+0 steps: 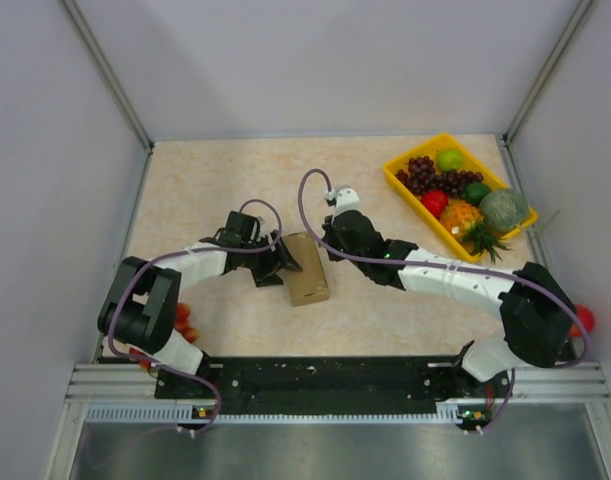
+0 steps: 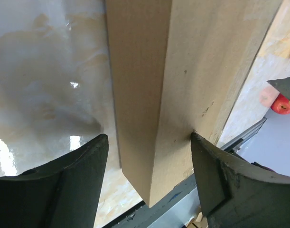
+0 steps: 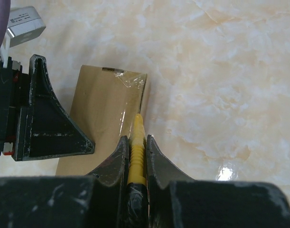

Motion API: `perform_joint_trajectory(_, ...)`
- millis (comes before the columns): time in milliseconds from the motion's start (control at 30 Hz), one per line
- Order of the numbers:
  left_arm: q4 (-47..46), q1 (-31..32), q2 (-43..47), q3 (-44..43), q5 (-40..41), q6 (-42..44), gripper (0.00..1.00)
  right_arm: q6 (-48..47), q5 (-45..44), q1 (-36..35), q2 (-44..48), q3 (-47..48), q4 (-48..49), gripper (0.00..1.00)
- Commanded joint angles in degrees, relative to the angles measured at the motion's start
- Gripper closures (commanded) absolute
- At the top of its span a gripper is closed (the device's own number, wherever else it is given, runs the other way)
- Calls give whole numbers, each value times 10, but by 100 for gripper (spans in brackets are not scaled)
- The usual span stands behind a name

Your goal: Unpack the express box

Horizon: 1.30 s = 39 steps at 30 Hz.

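The express box (image 1: 310, 282), a plain brown carton, lies flat at the table's middle. In the left wrist view the box (image 2: 149, 71) runs between my left gripper's (image 2: 148, 137) spread fingers. The right finger (image 2: 216, 175) touches its top face. The left finger (image 2: 73, 180) stands just off its side. My left gripper (image 1: 280, 265) is at the box's left side. My right gripper (image 3: 136, 137) is shut on a yellow-tipped tool (image 3: 136, 142). The tool's tip is held just off the right edge of the box (image 3: 99, 109), beside clear tape (image 3: 130, 83). My right gripper (image 1: 330, 240) is at the box's far end.
A yellow tray (image 1: 400, 185) of plastic fruit stands at the back right. Small red things lie by the left arm's base (image 1: 183, 318), and a red one lies at the far right (image 1: 583, 320). Metal rails bound the table.
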<state>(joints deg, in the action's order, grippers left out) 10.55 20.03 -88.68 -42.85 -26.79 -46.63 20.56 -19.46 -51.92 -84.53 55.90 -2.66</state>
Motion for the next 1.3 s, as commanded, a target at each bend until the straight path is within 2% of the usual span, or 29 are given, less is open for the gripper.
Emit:
perform_joint_trajectory(0,-1,-2,-9,-10,18,-3,29,-10,-4,-6,-6,25,41,100)
perform_joint_trajectory(133,14,-2,-18,-8,31,-7,44,-11,0,-10,-15,29,44,100)
perform_joint_trajectory(367,23,-2,-28,-6,36,-7,59,-10,-8,-16,-31,36,38,100)
perform_joint_trajectory(700,30,-2,-25,-6,46,-4,64,-2,-22,-17,-36,44,27,100)
perform_joint_trajectory(1267,31,-2,-28,-8,48,-3,66,3,-33,-22,-48,53,5,100)
